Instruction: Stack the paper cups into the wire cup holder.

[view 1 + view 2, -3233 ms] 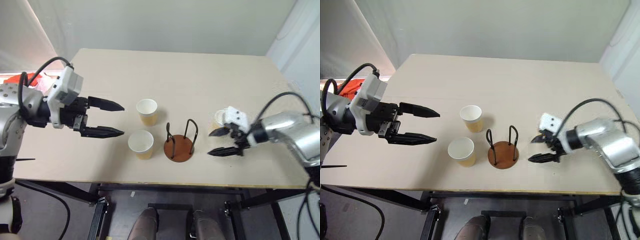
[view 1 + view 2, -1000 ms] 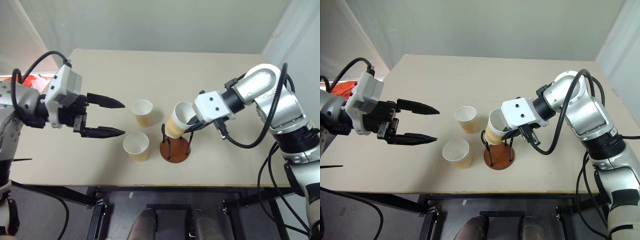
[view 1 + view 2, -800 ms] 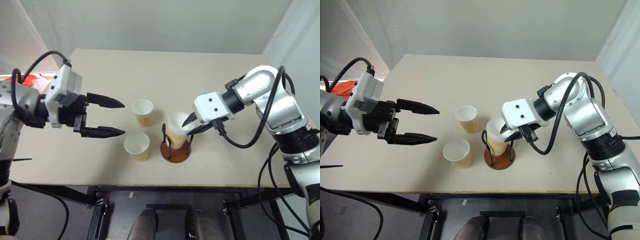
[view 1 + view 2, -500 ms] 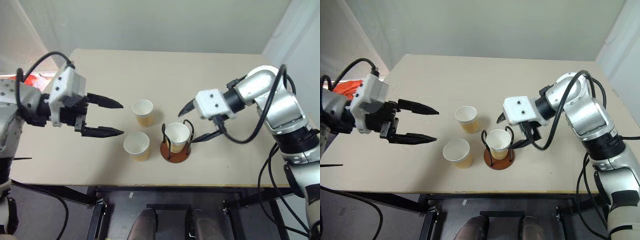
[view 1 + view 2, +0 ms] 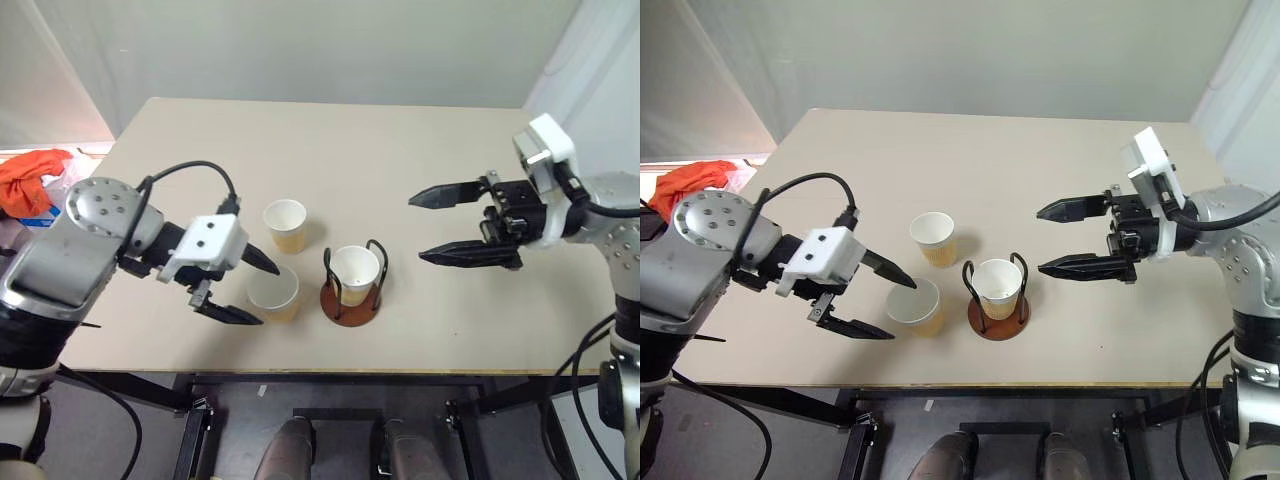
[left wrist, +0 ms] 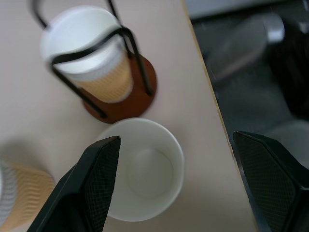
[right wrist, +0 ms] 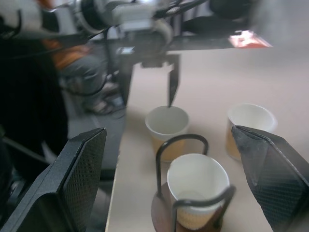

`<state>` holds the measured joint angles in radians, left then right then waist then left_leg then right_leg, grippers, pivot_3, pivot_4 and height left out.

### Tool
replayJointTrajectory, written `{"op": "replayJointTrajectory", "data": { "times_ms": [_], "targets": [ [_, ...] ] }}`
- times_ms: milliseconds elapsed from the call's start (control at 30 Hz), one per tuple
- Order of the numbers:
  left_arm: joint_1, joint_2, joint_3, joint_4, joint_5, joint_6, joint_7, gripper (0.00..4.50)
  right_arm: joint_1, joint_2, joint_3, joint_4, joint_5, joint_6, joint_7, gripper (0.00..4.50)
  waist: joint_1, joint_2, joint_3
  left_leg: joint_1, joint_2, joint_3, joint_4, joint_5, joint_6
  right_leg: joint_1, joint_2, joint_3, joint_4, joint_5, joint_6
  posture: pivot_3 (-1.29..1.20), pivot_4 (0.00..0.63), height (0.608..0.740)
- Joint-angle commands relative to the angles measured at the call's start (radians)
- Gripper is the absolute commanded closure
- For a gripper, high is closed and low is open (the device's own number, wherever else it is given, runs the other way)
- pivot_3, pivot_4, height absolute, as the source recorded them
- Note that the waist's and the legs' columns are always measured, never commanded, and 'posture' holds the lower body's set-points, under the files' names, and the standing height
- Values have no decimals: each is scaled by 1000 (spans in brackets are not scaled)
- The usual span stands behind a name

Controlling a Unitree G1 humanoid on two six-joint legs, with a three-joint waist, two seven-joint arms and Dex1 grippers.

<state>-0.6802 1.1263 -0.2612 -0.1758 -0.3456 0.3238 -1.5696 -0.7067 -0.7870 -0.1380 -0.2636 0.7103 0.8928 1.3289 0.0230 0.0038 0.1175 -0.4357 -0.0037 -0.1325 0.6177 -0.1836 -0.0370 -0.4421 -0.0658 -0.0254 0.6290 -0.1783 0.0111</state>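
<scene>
One paper cup (image 5: 355, 272) is seated upright in the wire cup holder (image 5: 352, 298), which stands near the counter's (image 5: 420, 150) front edge, roughly mid-width. Two paper cups are not yet stacked: the nearer cup (image 5: 273, 292) sits just beside the holder on its left, close to the front edge; the farther cup (image 5: 286, 225) stands just behind that one, toward the counter's middle.

The left hand (image 5: 243, 290) is released, jaws spread wide, one finger on each side of the nearer cup's rim, nothing grasped. The right hand (image 5: 450, 226) is also released and empty, held above the counter well to the right of the holder.

Step in hand, as judged: nearer cup to be grasped by the left hand.
- Fingers to be lowered around the cup wall below the rim, not onto the rim; paper walls are likely to crush, so light closure is advised.
- The cup is to be lifted clear, carried over the holder, centred between the wire loops and lowered straight into the seated cup.
- A tilted entry is likely to catch a loop or tip the holder.

Obstacles:
- The holder's left wire loop stands just beside the nearer cup; the inner finger has little room there.
- The farther cup is near the outer finger's path and could be knocked.
- The front edge is close; a nudged cup could go off.

Orange cloth (image 5: 28, 177) lies off the counter's left edge, not in the way.
</scene>
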Motion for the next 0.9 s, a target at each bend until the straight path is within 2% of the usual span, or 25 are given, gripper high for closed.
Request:
{"op": "replayJointTrajectory", "data": {
  "times_ms": [33, 300, 400, 733, 900],
  "targets": [
    [-17, -13, -51, 21, 120, -102, -36, 397, 59, -21, -74, -88, 60, 23, -84, 111, 1, 0, 0, 0, 0, 0, 1, 0, 0, 0, 0, 0, 0, 0, 0, 0, 150, 740],
    [-22, -85, -148, 162, 325, -283, 16, 397, 162, -64, -154, -142, 110, 31, -206, 111, 2, 0, 0, -2, 0, -1, 10, -1, 3, 3, 1, 1, 0, 1, 1, 0, 150, 740],
    [-32, -122, -150, 197, 354, -307, 23, 1025, 176, -79, -169, -159, 141, 36, -229, 0, 2, 0, 0, -3, -1, -1, 11, -1, 3, 4, 1, 1, 0, 1, 0, 0, 150, 740],
    [-73, -153, -123, 253, 323, -314, -34, 4476, 226, -125, -218, -194, 254, 29, -257, 0, 6, 0, 0, -4, -1, 0, 11, -5, 4, 4, 2, 1, -2, -1, 6, 0, 150, 740],
    [-120, -111, -135, 218, 169, -259, -45, 4476, 239, -142, -214, -191, 261, 14, -270, 0, 8, 0, 0, -4, -1, 0, 12, -5, 5, 4, 2, 1, -2, -2, 9, 0, 150, 740]
  ]
}}
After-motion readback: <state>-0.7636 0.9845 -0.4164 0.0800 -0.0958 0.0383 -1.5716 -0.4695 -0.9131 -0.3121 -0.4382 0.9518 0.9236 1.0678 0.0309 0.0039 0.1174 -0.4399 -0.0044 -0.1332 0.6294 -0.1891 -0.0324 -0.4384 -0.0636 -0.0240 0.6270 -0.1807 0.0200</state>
